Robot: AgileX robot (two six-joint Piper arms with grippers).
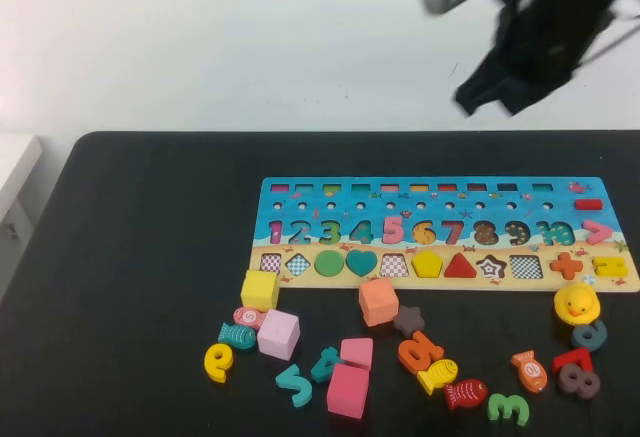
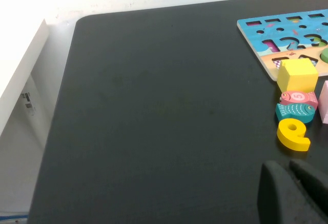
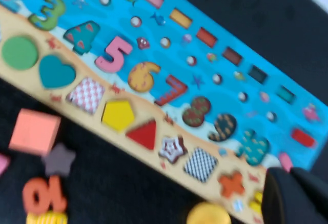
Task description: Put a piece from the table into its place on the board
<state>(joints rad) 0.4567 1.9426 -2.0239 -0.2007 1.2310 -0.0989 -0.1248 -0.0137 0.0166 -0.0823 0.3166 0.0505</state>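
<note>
My right gripper (image 1: pixel 490 92) was a dark blur high above the board (image 1: pixel 440 189), and my arm ran off the top edge of the high view. In the right wrist view only a dark corner of it showed, so I could not tell how my fingers stood. My left gripper (image 2: pixel 294 193) was cut off at the edge of the left wrist view, and the high view did not show it at all. The pink block (image 2: pixel 324 101) was half cut off there too. The yellow duck (image 3: pixel 207 215) was blurry and cut off.
</note>
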